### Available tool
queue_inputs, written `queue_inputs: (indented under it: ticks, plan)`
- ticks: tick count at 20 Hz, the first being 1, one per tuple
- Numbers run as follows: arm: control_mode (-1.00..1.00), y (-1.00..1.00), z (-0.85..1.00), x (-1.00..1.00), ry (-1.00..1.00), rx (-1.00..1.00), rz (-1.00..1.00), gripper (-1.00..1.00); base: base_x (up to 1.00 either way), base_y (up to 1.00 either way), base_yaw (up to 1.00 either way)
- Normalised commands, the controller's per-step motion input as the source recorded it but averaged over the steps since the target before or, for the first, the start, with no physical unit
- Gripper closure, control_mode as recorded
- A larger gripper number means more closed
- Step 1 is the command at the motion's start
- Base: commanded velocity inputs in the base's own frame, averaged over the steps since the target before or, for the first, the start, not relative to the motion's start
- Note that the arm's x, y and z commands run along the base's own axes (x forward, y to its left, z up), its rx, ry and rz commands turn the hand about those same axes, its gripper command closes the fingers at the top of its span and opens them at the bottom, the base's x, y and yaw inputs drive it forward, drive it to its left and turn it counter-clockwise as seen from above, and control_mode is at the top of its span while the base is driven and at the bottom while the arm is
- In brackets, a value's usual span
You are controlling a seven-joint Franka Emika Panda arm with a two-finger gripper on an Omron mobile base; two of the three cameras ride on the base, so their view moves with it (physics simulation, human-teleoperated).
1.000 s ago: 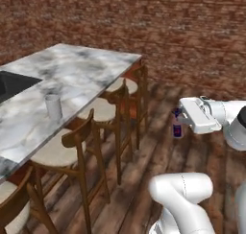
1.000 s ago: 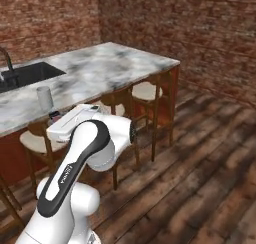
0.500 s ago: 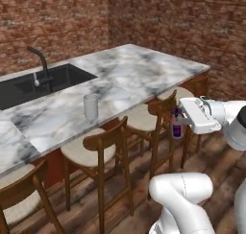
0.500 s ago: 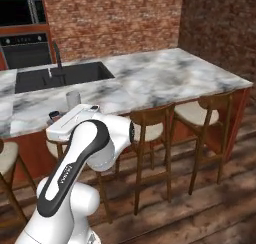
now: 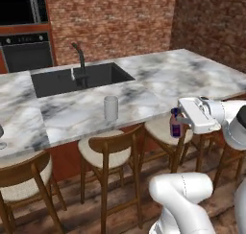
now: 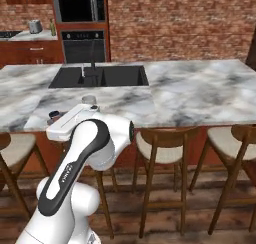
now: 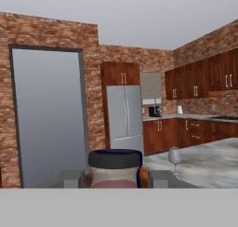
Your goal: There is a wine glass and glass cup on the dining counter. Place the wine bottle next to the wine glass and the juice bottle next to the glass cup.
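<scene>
Brick-walled kitchen, with the marble worktop (image 5: 158, 79) of the dining counter spreading out beyond the fingers, black sink (image 5: 77, 79) and arched faucet (image 5: 79, 60) set into it. Fingers (image 7: 74, 178) standing clamped on the juice bottle (image 5: 175, 126), one pad either side of it just under the dark cap in the hand view, bottle upright, hanging in the air over a stool seat at the near edge, not yet over the marble. Glass cup (image 5: 111, 108) standing on the worktop to the left of the fingers, near that same edge and well apart from them. Wine glass (image 7: 175, 155) showing small past the fingers in the hand view, farther along the worktop. Judging by this, carrying the juice bottle toward the glass cup; next calling for bringing the bottle in over the edge, setting it down just beside the cup without knocking it, then loosening the grip. Bottle label and lower body in plain view below the fingers; something small and greenish far off on the back worktop possibly being the wine bottle, too tiny for telling.
</scene>
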Motion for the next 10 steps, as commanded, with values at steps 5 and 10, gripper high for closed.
queue_inputs:
  ticks: [5,10]
  plan:
    - [1.00,0.00,0.00,0.00,0.00,0.00,0.00,1.00,0.49,-0.38,0.42]
    - [1.00,0.00,0.00,0.00,0.00,0.00,0.00,1.00,0.54,-0.23,0.36]
